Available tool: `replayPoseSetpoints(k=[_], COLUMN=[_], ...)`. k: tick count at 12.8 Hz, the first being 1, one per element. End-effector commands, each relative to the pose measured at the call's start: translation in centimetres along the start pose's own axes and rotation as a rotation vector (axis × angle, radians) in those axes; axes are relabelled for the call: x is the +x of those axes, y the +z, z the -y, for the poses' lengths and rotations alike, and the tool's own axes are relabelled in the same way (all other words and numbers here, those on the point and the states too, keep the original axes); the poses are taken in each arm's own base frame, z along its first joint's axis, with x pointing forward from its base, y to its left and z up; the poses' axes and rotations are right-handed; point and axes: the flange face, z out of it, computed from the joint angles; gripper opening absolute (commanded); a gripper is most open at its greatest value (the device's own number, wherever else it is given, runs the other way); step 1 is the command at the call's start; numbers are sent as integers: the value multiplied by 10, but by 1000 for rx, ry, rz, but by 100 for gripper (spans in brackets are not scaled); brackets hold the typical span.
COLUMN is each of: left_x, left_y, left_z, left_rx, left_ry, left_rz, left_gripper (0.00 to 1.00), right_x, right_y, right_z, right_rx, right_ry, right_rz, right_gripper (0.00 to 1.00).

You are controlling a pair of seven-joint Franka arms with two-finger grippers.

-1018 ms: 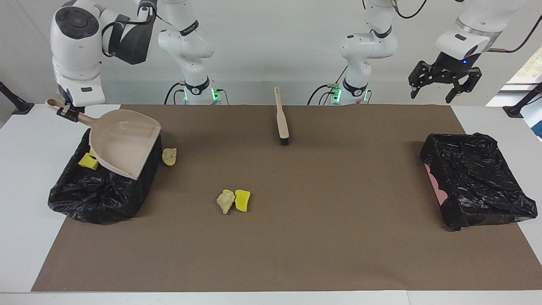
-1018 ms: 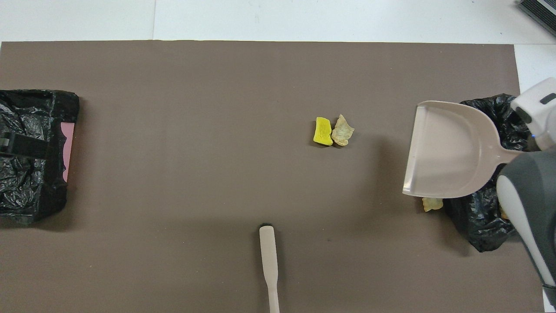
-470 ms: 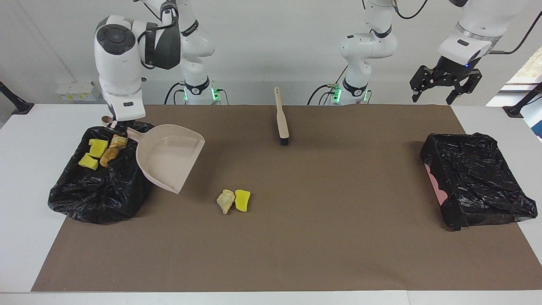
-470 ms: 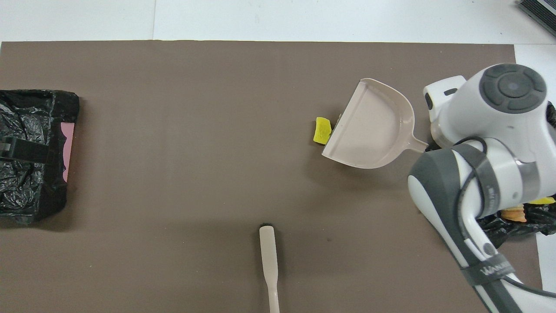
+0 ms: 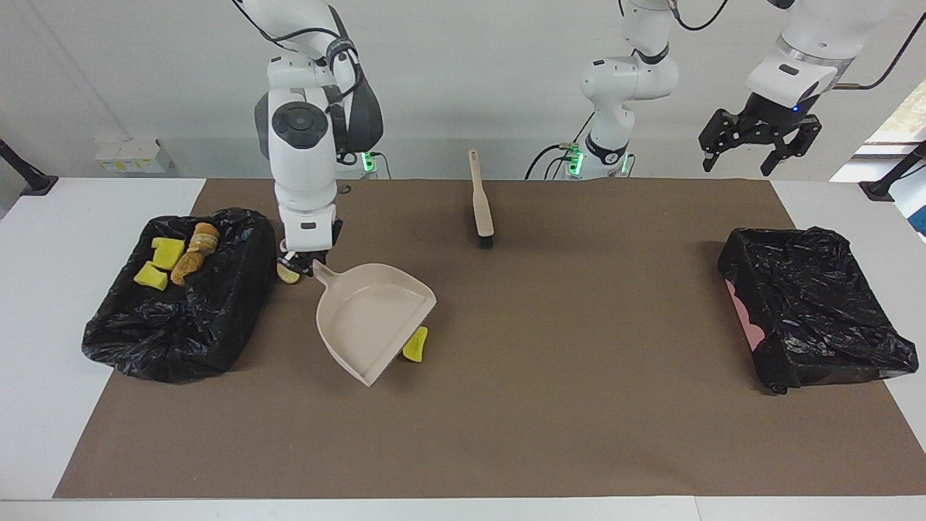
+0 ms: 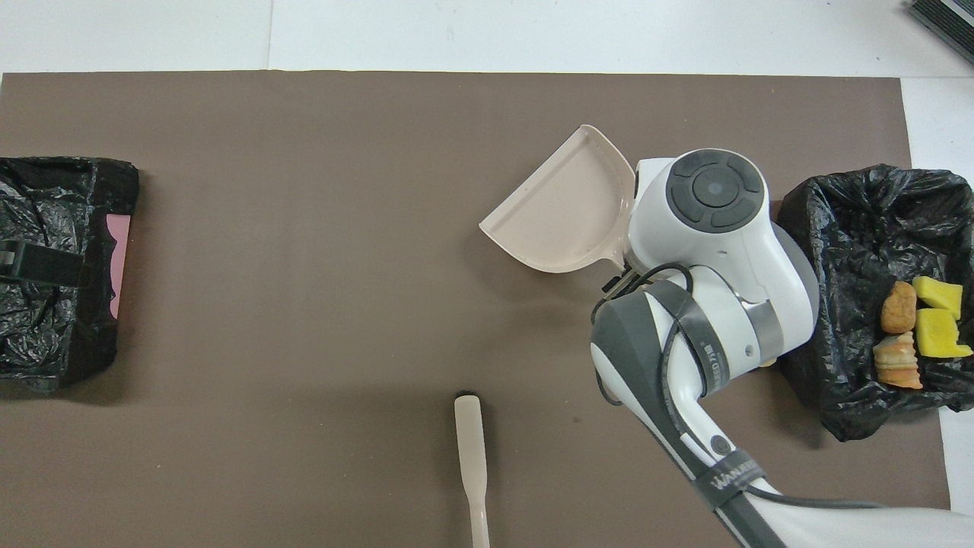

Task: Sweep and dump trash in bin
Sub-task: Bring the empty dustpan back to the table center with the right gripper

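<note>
My right gripper (image 5: 304,262) is shut on the handle of the beige dustpan (image 5: 376,318), which is tilted low over the mat's middle. The pan (image 6: 559,209) partly covers a yellow sponge piece (image 5: 416,344) and hides whatever lies beside it. A pale lump (image 5: 287,275) lies on the mat beside the black-lined bin (image 5: 173,340) at the right arm's end. In the bin (image 6: 837,213) lie two yellow sponge pieces (image 6: 940,335) and brown lumps (image 6: 899,306). The left gripper (image 5: 759,148) hangs open and empty, high over the left arm's end.
The beige brush (image 5: 481,204) lies on the mat near the robots, midway between the arms, bristles pointing away from them. A second black-lined bin (image 5: 810,311) with a pink edge stands at the left arm's end. The brown mat (image 5: 550,405) covers most of the table.
The right arm swung the dustpan from above the bin to the mat's middle, where it now covers the pale lump beside the yellow sponge. The left gripper barely shifted.
</note>
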Motion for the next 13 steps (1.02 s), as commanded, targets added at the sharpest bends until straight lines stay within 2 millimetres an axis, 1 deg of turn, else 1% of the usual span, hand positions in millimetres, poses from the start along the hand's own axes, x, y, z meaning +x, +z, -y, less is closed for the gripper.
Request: replayPoseSetpoints(k=[1,2,3,4,5,6,7,8,10,12,13], left_x=[-7,-7,-7,-7,-6,-6,-6,-6,-7,-6,-7], left_y=[1,2,2,2,2,2,2,2,2,0,1], left_z=[0,-1,-1,-3,-2,-2,-2,-2,-2,-6,-6], left_rx=[18,17,17,17,17,15,15,15,15,15,14], left_ry=[-11,-11,-10,-6,-6,-6,-8,-8,-9,-5,-5], left_rz=[-4,-2,-2,-2,-4,-4,-4,-4,-3,-4,3], left_gripper=[100,100,100,100,100,100,100,100,100,100,100], right_x=[19,33,45,60,70,78,92,106,122,127,128], right_y=[-8,-12,-9,-12,-7,3,6,9,21,41,41], right_z=[29,46,62,74,84,101,118,124,142,147,153], right_rx=[45,61,81,98,103,93,103,143,168,172,178], right_ry=[234,295,367,425,450,449,474,531,562,658,695], right_rz=[-26,-37,-34,-41,-37,-16,-18,-15,-11,9,4], right_gripper=[0,0,0,0,0,0,0,0,0,0,0])
